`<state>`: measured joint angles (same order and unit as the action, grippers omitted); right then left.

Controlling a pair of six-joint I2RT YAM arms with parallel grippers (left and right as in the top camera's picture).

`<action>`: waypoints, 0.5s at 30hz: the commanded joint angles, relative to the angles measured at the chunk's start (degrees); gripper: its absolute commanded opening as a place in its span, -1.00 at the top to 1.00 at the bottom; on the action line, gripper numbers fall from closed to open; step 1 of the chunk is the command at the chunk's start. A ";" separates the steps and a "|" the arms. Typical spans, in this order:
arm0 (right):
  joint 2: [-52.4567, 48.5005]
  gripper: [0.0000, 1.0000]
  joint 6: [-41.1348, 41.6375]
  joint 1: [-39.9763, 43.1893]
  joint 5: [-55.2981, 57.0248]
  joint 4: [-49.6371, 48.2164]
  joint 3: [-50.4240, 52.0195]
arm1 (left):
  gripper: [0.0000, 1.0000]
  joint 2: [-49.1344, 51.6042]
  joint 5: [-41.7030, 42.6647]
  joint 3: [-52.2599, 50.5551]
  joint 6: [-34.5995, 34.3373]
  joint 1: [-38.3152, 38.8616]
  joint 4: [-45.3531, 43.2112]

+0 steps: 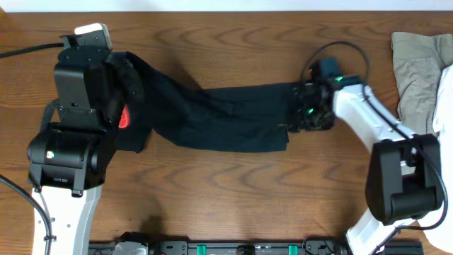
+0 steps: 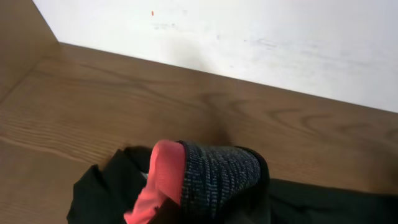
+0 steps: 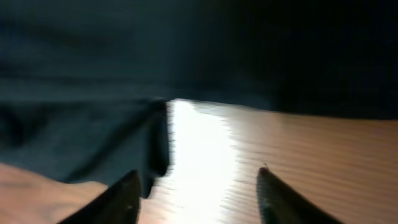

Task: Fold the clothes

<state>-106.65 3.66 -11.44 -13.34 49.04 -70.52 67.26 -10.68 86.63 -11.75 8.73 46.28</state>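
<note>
**Two arms, one pair of black pants between them**

My left arm sits over the waist end of the black pants. They slope from the waist end, held up off the wooden table, down to the leg end lying on it, running from the far left toward the right.

My left gripper is lost among black fabric and my own dark housing in the overhead view. The gripper is clamped on the cloth. My left wrist camera shows the waistband, grey and speckled, bunched up close to the lens. Its red-orange edge is folded beside it, with black fabric around both. Beyond them lie bare wood and a white wall. From above, a spot of the same red-orange peeks out just beside my left arm.

My right gripper is at the other end, by the leg hems. In my right wrist view its two fingertips stand spread apart with bright, bare wood between them, gripping nothing. The fingertip nearer the cloth is just beside the fabric's edge, and I cannot tell whether it touches. Dark, blurred fabric fills the top and one side of that view.

A khaki piece lies at the far right corner of the table, well apart from the pants. A white piece lies against its right side at the edge of the overhead view.
</note>
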 commanded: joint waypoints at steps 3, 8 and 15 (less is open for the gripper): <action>0.13 -0.24 2.86 -4.72 -3.61 -5.84 7.23 | 0.85 -1.03 -0.33 1.90 0.79 -0.17 -0.26; 0.15 0.64 5.53 -5.66 -5.81 -9.44 9.70 | 0.84 -1.03 -0.33 1.90 0.79 -0.17 -0.24; 6.56 0.90 3.98 -0.28 -3.58 -2.40 4.74 | 0.83 -1.05 -0.33 1.90 1.68 -0.17 -0.02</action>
<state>-105.30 8.08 -15.03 -18.46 44.86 -62.48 67.26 -10.68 86.61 -11.55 8.73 46.48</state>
